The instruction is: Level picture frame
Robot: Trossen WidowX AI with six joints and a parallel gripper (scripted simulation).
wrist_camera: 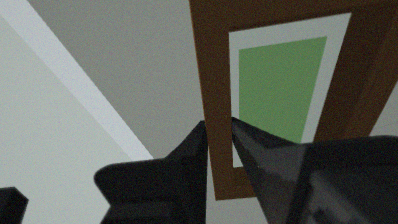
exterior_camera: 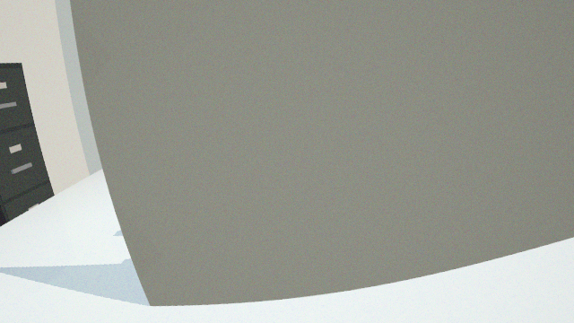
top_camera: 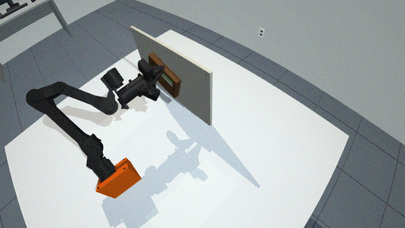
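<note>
The gripper [top_camera: 161, 75] [wrist_camera: 216, 123] pinches the left side of the brown picture frame [top_camera: 178, 85] [wrist_camera: 218, 172], likely so it can lift it and slide it a notch. The frame is against the gray board [top_camera: 193, 82] [exterior_camera: 314, 148] [wrist_camera: 135, 65], which stands up like a wall to hang it on.

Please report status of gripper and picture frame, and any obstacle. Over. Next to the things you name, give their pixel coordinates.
Gripper [top_camera: 161, 75] [wrist_camera: 216, 123] shut on one side of picture frame [top_camera: 177, 90] [wrist_camera: 204, 60]. Frame at upright panel [top_camera: 196, 82] [exterior_camera: 314, 157] [wrist_camera: 145, 60]. No obstacle seen; screw hidden.
</note>
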